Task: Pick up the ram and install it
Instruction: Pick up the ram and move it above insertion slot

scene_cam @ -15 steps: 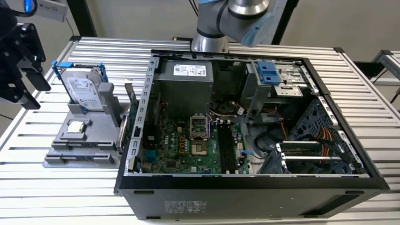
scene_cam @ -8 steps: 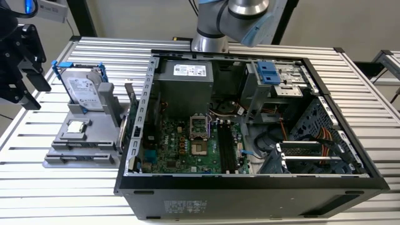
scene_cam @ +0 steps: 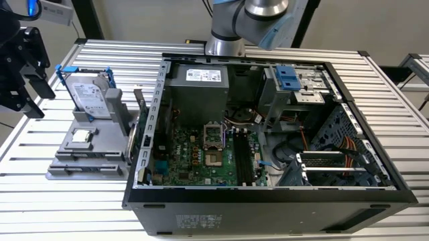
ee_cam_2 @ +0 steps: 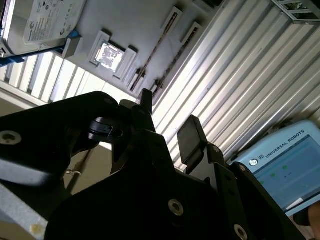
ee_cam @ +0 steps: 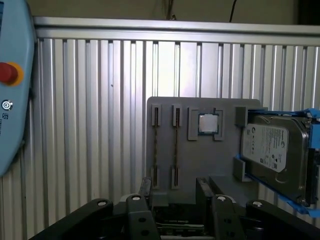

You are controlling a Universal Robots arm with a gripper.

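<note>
Empty fingers [ee_cam: 204,192] spread wide well away from the ram [ee_cam: 175,145].
Likely light, stiff and fragile; it stands edge-up in the holder [scene_cam: 94,150], at the case's [scene_cam: 268,201] 9 o'clock in the exterior view. Pinch its flat faces.

From where I stand, a ribbed aluminium table [scene_cam: 67,211] catches bright light along its slats. Behind the table rises a plain pale wall [scene_cam: 147,20] with a dark post [scene_cam: 89,20]. Beside the table, at the exterior view's right, stands another slatted bench [scene_cam: 419,63].

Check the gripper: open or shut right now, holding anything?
Gripper: open, jaws apart in both wrist views, nothing held between them.
</note>
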